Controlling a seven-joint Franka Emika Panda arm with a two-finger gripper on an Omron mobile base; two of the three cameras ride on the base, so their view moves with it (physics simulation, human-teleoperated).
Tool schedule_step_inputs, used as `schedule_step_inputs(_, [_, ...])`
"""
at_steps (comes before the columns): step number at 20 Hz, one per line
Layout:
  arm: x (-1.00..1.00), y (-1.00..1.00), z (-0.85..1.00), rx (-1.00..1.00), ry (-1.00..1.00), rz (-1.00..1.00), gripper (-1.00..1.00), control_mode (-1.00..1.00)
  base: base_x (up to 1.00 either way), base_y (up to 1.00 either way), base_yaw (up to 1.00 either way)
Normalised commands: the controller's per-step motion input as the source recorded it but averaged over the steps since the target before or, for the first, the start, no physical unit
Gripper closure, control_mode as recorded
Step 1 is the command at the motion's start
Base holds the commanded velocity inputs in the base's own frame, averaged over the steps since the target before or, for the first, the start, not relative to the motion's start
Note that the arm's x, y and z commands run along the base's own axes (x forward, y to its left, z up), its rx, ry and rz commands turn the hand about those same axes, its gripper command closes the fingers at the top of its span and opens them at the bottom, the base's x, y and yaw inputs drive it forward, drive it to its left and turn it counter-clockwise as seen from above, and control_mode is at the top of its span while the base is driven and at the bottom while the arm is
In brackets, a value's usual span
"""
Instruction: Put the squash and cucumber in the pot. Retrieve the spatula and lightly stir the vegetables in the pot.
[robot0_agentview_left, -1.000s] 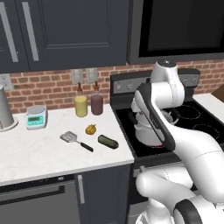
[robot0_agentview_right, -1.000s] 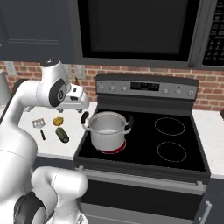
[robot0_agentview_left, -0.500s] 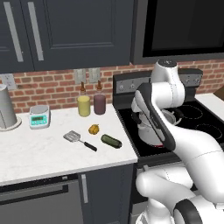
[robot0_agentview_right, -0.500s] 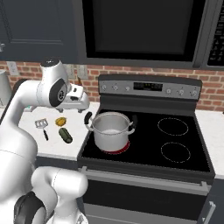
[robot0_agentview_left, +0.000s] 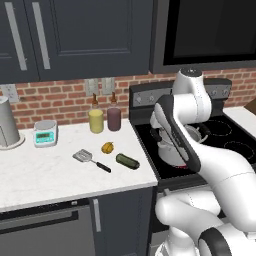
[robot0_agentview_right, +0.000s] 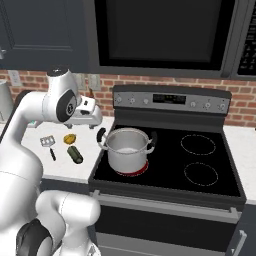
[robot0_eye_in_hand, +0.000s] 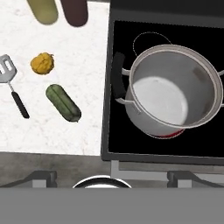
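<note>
Base driven leftward, fingers (robot0_eye_in_hand: 107, 177) wide open, empty, left of pot (robot0_eye_in_hand: 173, 92)

Bare tabletop (robot0_eye_in_hand: 65, 135) around squash (robot0_eye_in_hand: 42, 63), cucumber (robot0_eye_in_hand: 63, 103), spatula (robot0_eye_in_hand: 13, 85); two bottles (robot0_agentview_left: 104, 119) stand behind; pot (robot0_eye_in_hand: 170, 94) mouth unobstructed.

shiny steel pot (robot0_eye_in_hand: 175, 94) on glossy black stovetop (robot0_eye_in_hand: 131, 140).

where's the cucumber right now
The cucumber lies on the white counter just left of the stove, with the squash and spatula beside it.
</note>
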Motion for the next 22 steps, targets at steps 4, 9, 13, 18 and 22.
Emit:
schedule_step_inputs(4, [-0.39, 0.58, -0.02, 0.0, 0.0, 0.06, -1.0, -1.0, 0.0, 0.0, 0.0])
schedule_step_inputs(9, [-0.37, 1.0, -0.27, -0.04, 0.0, 0.24, -1.0, -1.0, 0.0, 0.0, 0.0])
schedule_step_inputs(13, [-0.12, 0.89, -0.69, -0.11, 0.1, 0.27, -1.0, -1.0, 0.0, 0.0, 0.0])
schedule_step_inputs(18, [0.49, 0.33, -0.95, -0.1, 0.29, 0.15, -1.0, -1.0, 0.0, 0.0, 0.0])
schedule_step_inputs(22, [0.99, 0.11, -0.67, -0.06, 0.18, 0.04, -1.0, -1.0, 0.0, 0.0, 0.0])
